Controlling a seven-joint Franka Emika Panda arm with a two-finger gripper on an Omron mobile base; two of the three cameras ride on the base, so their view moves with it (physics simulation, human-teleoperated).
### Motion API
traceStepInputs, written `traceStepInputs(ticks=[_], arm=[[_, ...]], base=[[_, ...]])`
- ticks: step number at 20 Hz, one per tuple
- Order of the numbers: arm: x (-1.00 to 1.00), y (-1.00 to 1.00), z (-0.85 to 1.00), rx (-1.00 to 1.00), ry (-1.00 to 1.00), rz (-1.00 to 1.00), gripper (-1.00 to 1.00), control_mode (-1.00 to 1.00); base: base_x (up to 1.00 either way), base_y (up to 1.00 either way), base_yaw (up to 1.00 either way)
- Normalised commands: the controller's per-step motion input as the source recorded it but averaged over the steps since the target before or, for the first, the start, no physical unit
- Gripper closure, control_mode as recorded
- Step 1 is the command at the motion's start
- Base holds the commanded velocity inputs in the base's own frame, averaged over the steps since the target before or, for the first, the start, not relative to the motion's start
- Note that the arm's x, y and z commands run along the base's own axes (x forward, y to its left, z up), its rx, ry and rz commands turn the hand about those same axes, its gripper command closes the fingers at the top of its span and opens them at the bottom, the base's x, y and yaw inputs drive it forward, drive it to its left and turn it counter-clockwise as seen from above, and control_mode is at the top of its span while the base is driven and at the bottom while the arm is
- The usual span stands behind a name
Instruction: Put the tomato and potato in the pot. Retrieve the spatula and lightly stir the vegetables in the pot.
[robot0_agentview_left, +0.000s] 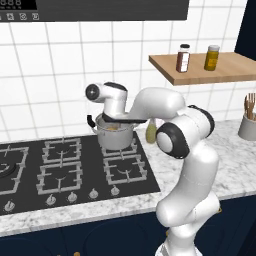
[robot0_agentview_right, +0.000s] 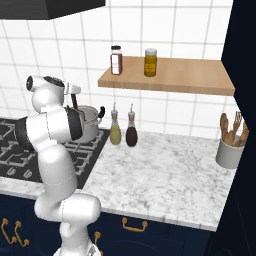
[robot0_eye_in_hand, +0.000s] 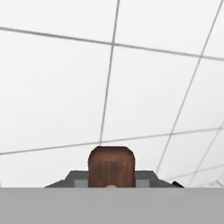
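Stove (robot0_agentview_left: 30, 175): I am working at its far right burner, beside the marble counter (robot0_agentview_right: 165, 170).
Pot (robot0_agentview_left: 116, 135): it is sitting on that burner, near the tiled wall, with my wrist hanging right over it.
Vegetables: something tan-gold is showing inside the pot in the left base view, probably the potato (robot0_agentview_left: 112, 128); I cannot make out the tomato.
Spatula (robot0_agentview_right: 74, 102): I am holding it by its dark brown handle, which is running down from my hand toward the pot; its end is filling the space between my tips in the hand view, and its blade is hidden.
Pincer (robot0_eye_in_hand: 111, 186): my tips are clamped together on the handle.
Step in hand: I judge I am stirring.
Doing it well: I am aiming for small, slow circles, keeping the blade low and clear of the pot wall, so nothing is tipping or spilling.
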Motion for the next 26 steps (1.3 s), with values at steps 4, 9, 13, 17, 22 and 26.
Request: traceStepInputs(ticks=[4,9,13,17,22,26], arm=[[0.00,-0.10,0.07,0.10,0.08,0.00,1.00,-1.00],[-0.03,-0.04,0.02,0.04,0.03,0.02,1.00,-1.00],[0.11,0.00,-0.52,0.00,0.11,0.04,1.00,-1.00],[0.13,0.00,-0.70,0.00,0.13,0.05,1.00,-1.00],[0.00,0.00,-0.74,0.00,0.04,0.10,1.00,-1.00],[0.00,0.06,-0.22,0.00,-0.21,0.21,1.00,-1.00]], base=[[0.00,0.00,0.00],[0.00,0.00,0.00],[0.00,0.00,0.00],[0.00,0.00,0.00],[0.00,0.00,0.00],[0.00,0.00,0.00]])
